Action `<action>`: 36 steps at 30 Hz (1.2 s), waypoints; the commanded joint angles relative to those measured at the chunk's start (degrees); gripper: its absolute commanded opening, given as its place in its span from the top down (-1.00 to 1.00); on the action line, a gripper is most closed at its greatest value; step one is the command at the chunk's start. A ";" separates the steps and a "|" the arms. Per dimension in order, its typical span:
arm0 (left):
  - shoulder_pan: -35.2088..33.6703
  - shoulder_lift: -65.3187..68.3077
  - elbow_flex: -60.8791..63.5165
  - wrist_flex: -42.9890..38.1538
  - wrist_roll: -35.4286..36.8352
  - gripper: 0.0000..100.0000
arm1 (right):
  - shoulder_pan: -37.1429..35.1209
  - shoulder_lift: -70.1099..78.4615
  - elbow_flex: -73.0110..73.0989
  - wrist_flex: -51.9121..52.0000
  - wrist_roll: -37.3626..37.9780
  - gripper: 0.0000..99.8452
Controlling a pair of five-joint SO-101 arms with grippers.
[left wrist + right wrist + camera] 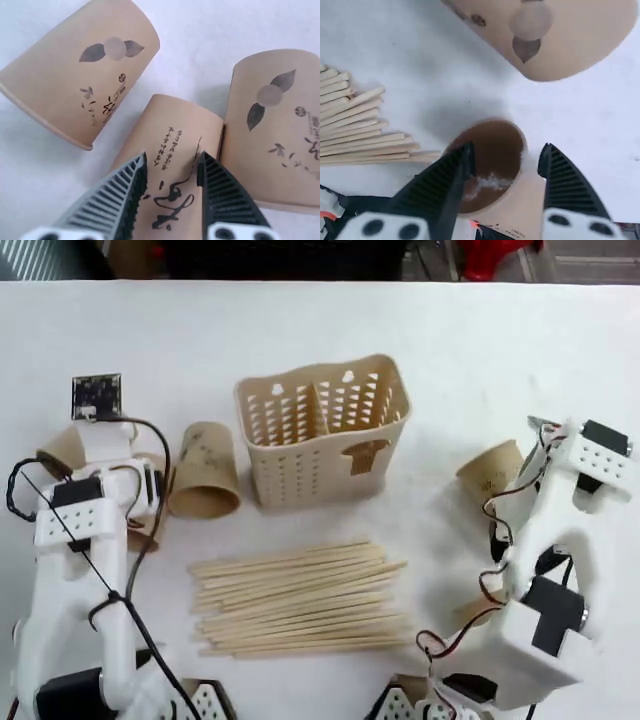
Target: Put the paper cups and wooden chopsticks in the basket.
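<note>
Left wrist view is showing my left pincer (172, 160) hanging spread over the middle cup (180, 127), which is lying on its side on the table (240, 25). One finger (125, 200) is standing to each side of it, and I cannot tell whether the pads are touching the paper. A second cup (275, 130) is lying against the middle cup's side, and a third cup (82, 70) is lying a little apart from it. From the high view, all three are lying left of the basket (320, 465), one of them just beside its wall.

My right pincer (507, 148) is likewise standing spread, its fingers straddling the open-mouthed cup (490, 132), whose brown inside is facing the camera. That cup is sitting right of the basket and nearer to me than it.

The chopsticks (300, 600) are lying in a loose flat pile in front of the basket, running roughly along its long wall, their ends near the open-mouthed cup. The far cup (560, 35) is lying on its side right of the basket, apart from it. Beyond the chopsticks the basket is standing upright, a divider splitting it into two compartments.
</note>
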 commanded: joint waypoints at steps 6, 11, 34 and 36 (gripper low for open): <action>0.48 0.75 2.90 -0.26 0.35 0.65 | 4.00 5.58 0.00 -0.31 4.66 0.58; 0.48 0.75 2.90 -0.88 0.35 0.65 | 8.04 7.16 0.09 -0.22 8.97 0.61; 0.48 1.01 2.99 -1.41 0.35 0.65 | 20.26 -2.86 -21.89 0.04 3.34 0.97; 0.48 1.01 2.99 -1.41 0.35 0.65 | 19.56 -6.37 -24.18 -0.04 1.49 0.97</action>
